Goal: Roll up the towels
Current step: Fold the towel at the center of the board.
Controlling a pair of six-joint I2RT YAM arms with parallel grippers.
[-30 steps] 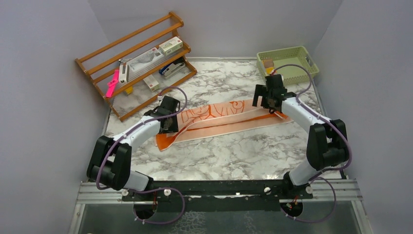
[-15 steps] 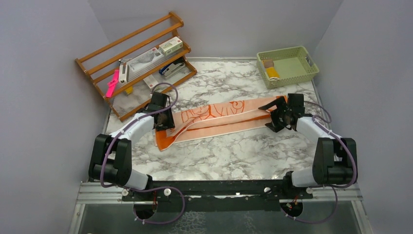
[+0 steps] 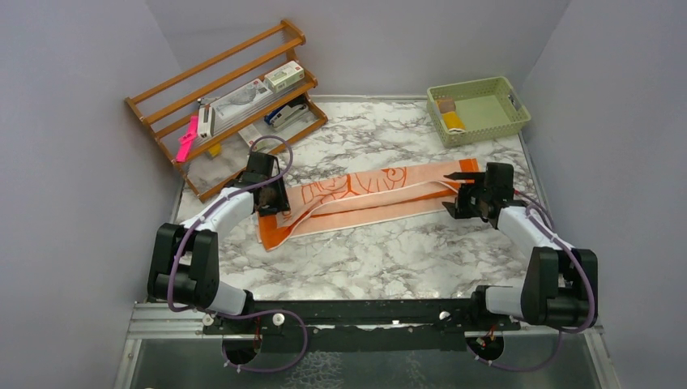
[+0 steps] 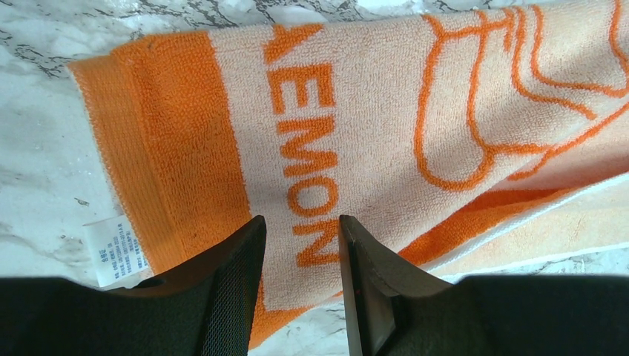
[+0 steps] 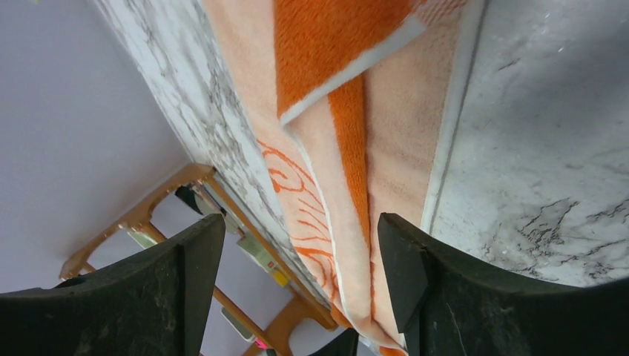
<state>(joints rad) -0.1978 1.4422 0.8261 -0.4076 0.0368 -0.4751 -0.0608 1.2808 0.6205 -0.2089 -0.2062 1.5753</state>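
Note:
The orange and pale peach towel (image 3: 364,197) lies folded lengthwise in a long strip across the middle of the marble table. My left gripper (image 3: 273,204) hovers over its left end, open and empty. The left wrist view shows it (image 4: 300,245) above the orange lettering on the towel (image 4: 371,111). My right gripper (image 3: 455,194) is at the towel's right end, wide open. The right wrist view shows it (image 5: 297,245) low, looking along the towel (image 5: 348,141). A small yellow roll (image 3: 454,121) lies in the basket; I cannot tell if it is the mustard towel.
A wooden rack (image 3: 227,101) with boxes and pens stands at the back left, close behind my left gripper. A pale green basket (image 3: 506,101) stands at the back right. A white care label (image 4: 111,248) sticks out at the towel's left end. Grey walls close in both sides.
My right gripper has moved toward me at the towel's right end. My left gripper has barely moved at the towel's end.

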